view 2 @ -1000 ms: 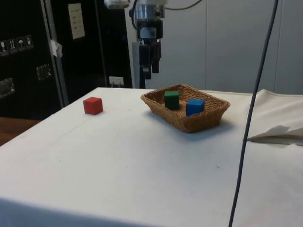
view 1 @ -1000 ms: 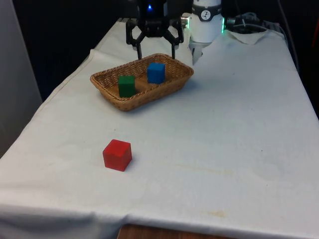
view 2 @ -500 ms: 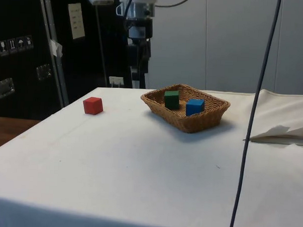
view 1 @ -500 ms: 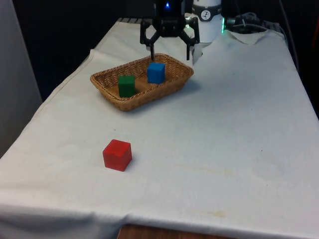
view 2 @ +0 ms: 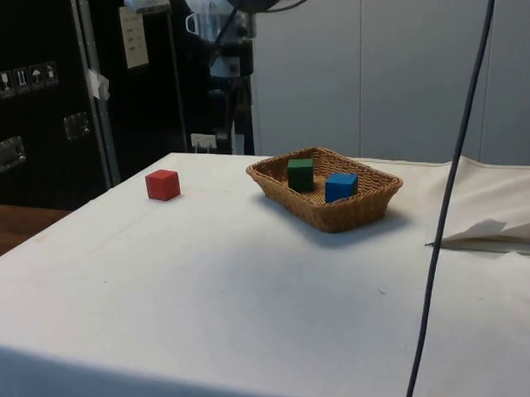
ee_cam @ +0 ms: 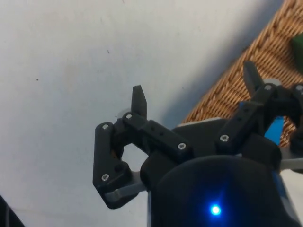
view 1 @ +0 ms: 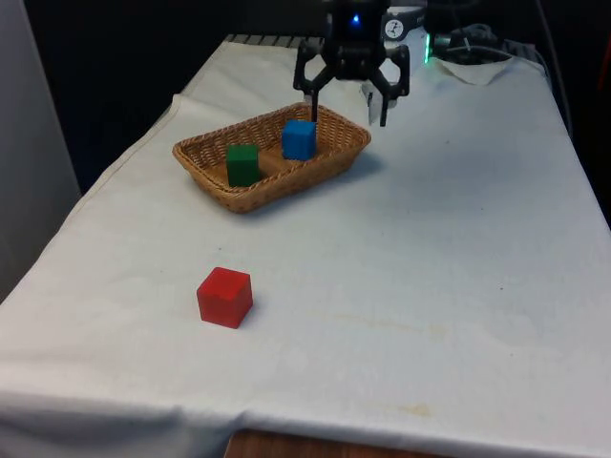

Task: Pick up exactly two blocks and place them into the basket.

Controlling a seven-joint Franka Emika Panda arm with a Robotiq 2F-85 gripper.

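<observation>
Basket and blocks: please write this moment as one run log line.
gripper: open, empty, above cloth beside basket | in basket: green block, blue block | on cloth: red block

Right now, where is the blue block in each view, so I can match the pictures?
Front view: blue block in the wicker basket, toward the front view's right of the green block.
Side view: blue block in the basket, beside the green block.
Wrist view: a blue sliver behind a finger.
Shared landmark: the basket.

The arm [view 2: 221, 5] is glossy white with rounded joints. Its pincer [view 1: 350, 103] is matt black: angular linkage bars pinned by small silver screws, ending in two slim tapered fingers [ee_cam: 138, 100], below a rounded black housing.
</observation>
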